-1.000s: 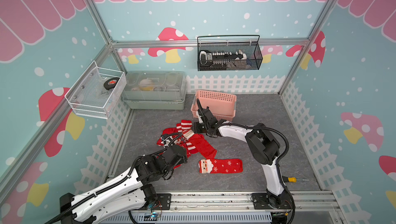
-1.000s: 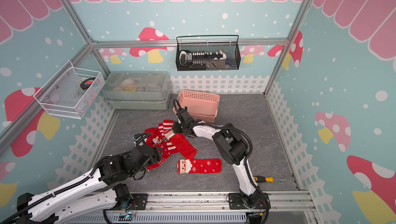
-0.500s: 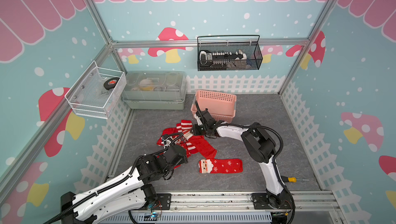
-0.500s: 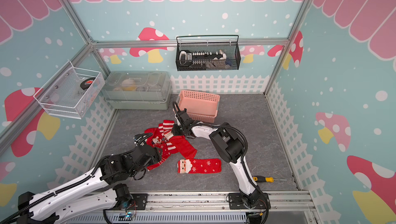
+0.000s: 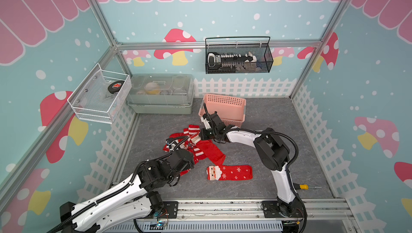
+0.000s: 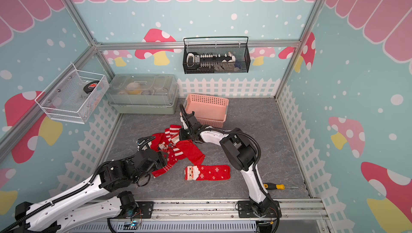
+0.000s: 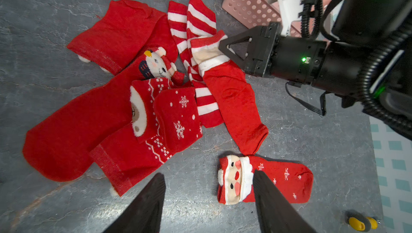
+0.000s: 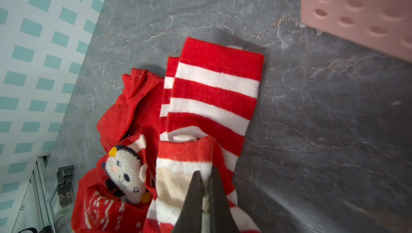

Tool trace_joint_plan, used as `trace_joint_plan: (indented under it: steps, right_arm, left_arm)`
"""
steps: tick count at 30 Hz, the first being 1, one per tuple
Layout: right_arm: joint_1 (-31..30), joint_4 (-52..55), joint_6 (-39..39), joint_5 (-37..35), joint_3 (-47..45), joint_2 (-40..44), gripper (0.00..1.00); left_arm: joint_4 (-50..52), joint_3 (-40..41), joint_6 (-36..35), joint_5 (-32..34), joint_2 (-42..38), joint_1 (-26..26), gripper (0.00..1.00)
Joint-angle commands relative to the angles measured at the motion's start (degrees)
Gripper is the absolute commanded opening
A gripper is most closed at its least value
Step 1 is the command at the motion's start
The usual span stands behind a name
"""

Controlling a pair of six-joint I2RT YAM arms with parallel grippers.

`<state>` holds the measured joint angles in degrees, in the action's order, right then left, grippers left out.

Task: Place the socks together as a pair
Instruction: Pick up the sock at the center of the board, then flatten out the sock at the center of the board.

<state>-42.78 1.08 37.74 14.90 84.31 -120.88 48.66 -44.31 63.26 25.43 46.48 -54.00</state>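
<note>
Left wrist view gives us one basket (image 7: 245, 7), a floor heap of perhaps seven socks (image 7: 100, 109), one Santa sock (image 7: 283, 180) apart, left gripper (image 7: 208, 175) spread. Right wrist view adds right gripper (image 8: 206, 172) clamped on a red sock (image 8: 176, 183), at its cuff.

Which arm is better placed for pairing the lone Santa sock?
Right. The right gripper is shut on the red sock with banded cuff; the left gripper hangs open, empty, by the red Santa sock.
</note>
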Motion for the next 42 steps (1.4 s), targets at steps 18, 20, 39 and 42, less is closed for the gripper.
trace_joint_plan:
  steps: [18, 20, 39, 42]
  right_arm:
    - [-0.1, -14.8, -20.0, -10.5, -9.5, 25.9, 0.0]
    - [-0.1, -20.3, -20.5, -12.0, -14.7, 28.9, 0.0]
    - [-0.1, -35.2, -40.4, -20.0, -39.1, 44.9, 0.0]
    - [-0.2, -35.4, -42.7, -21.0, -41.5, 46.8, 0.0]
  left_arm:
    - [2.0, -15.3, 8.7, 8.2, -1.3, 0.4, 0.57]
    - [1.6, -15.8, 9.6, 8.2, -0.5, 0.4, 0.56]
    - [0.2, -28.0, 25.1, 2.9, 14.0, 0.3, 0.66]
    - [-0.1, -30.9, 25.8, 1.9, 17.0, 0.2, 0.72]
